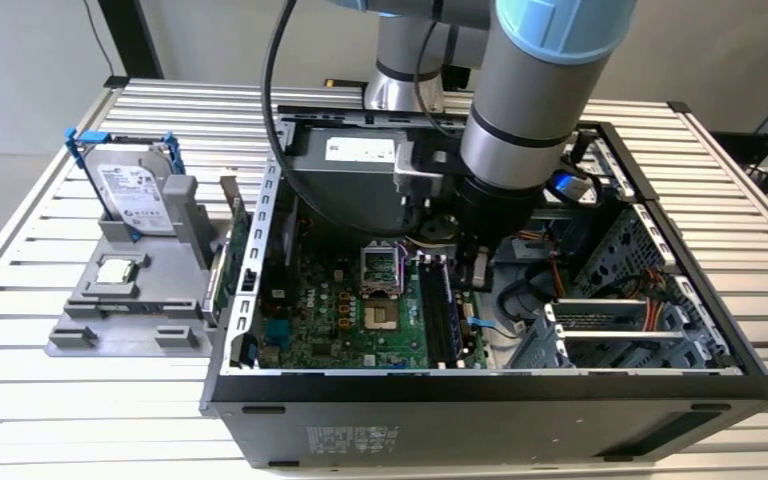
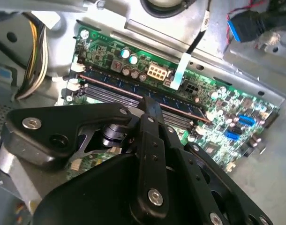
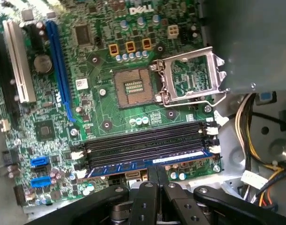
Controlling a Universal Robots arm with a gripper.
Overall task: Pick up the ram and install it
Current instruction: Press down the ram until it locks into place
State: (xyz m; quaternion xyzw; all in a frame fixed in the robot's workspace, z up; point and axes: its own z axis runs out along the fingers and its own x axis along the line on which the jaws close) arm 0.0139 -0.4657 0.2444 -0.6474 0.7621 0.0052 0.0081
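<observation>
One black two-finger gripper (image 3: 154, 180) is down inside the open black computer case (image 1: 491, 385), fingers pinched together right over the row of black memory slots (image 3: 147, 143). Can't honestly tell if they're still squeezing anything. The ram (image 3: 147, 161), a long thin stick with a blue label along its top edge, sits seated in the slot closest to the gripper, running the full slot length, with the fingertips touching or just above its top edge. Just beyond the slots on the green motherboard (image 3: 101, 108) there's the square processor socket (image 3: 132, 87) with its silver metal latch frame (image 3: 190, 77) flipped open. On the exterior view's left, a grey plastic holder (image 1: 131, 300) carries a silver hard drive in a blue frame (image 1: 131, 185), standing upright.
</observation>
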